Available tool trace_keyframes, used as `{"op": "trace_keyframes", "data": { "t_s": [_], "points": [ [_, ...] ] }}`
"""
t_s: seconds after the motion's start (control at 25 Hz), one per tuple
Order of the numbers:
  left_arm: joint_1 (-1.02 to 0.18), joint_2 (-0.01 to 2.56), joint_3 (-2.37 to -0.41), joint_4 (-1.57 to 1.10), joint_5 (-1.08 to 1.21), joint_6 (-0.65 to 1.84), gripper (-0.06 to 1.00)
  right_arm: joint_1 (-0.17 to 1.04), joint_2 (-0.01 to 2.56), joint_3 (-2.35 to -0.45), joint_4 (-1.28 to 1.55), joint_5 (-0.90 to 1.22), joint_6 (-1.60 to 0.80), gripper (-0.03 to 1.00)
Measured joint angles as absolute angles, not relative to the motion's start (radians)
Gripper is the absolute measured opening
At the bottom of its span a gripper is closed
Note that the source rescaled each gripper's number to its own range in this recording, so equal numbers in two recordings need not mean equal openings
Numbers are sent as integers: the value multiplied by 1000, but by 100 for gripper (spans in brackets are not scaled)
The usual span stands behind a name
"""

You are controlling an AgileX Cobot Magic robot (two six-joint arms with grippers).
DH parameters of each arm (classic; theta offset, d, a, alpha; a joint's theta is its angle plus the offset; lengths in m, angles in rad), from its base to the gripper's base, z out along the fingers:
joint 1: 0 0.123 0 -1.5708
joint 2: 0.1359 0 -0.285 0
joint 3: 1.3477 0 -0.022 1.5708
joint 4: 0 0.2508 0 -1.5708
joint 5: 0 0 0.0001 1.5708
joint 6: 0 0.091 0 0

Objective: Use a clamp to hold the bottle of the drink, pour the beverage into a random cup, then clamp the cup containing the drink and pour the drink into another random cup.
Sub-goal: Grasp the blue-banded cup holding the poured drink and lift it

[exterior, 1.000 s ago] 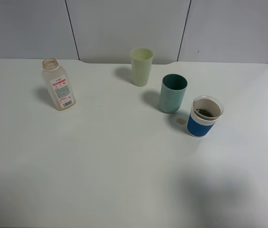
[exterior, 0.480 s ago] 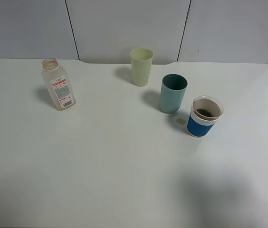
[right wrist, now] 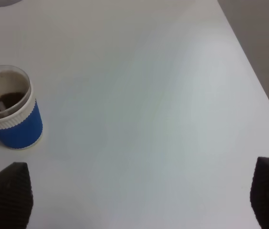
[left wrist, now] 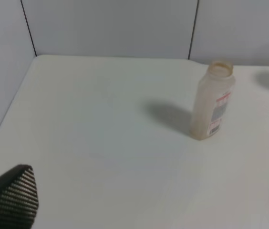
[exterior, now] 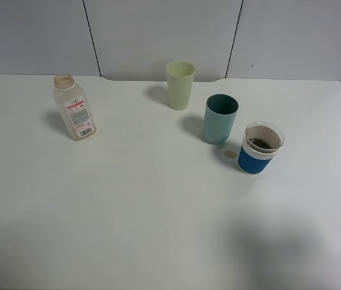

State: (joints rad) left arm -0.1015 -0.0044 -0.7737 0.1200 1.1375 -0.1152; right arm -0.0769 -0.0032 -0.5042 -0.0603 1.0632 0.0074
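The bottle (exterior: 74,109) stands uncapped at the upper left of the high view. The blue cup (exterior: 261,148), holding brown drink (exterior: 262,143), stands right of centre, just beside a teal cup (exterior: 220,119). The left gripper (left wrist: 146,195) and right gripper (right wrist: 137,193) both gape wide, holding nothing.

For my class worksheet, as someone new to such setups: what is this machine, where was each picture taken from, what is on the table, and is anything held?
It is a robot with two arms, each ending in a two-finger gripper. One picture comes from a high camera; two come from wrist cameras. On the white table stand a capless bottle, a pale green cup, a teal cup and a blue-sleeved cup with brown drink. The left gripper and right gripper are open, holding nothing.
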Motion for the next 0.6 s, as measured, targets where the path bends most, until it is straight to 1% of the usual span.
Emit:
{"op": "trace_keyframes", "data": {
  "t_s": [0.16, 0.48, 0.6],
  "points": [
    [-102, -4, -737, 119, 1129, -109, 99, -77, -3, -504, -60, 1063, 7, 73],
    [-102, -4, -521, 32, 1072, -84, 99, -77, -3, -504, -60, 1063, 7, 73],
    [-102, -4, -506, 31, 1064, -81, 100, -77, -3, -504, -60, 1063, 7, 73]
  ]
}}
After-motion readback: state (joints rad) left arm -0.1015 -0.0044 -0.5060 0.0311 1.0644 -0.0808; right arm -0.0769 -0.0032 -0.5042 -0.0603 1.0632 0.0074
